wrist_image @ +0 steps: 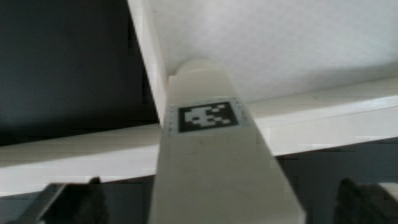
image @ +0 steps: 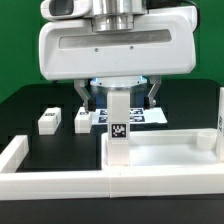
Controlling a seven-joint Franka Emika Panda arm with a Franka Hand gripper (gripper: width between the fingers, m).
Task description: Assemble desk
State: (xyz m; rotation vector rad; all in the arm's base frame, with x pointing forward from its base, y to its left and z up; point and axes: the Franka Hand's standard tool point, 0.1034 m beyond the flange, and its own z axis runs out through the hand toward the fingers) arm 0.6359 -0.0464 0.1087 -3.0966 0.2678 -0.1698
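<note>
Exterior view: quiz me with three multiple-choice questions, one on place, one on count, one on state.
1. Where does the upright leg stand? A) tabletop's corner B) tabletop's middle C) off the tabletop
2. How many legs lie at the exterior view's left? A) one B) two C) four
3. The gripper is: A) open B) shut on the leg C) out of view
Answers: 1 A, its foot meets the rim's corner; 2 B, two lying legs show; 3 A, fingers stand clear of the leg.

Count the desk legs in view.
3. One leg stands upright at the tabletop corner; a second leg and third leg lie on the black table toward the exterior view's left. A white upright piece at its right edge may be a fourth.
</note>
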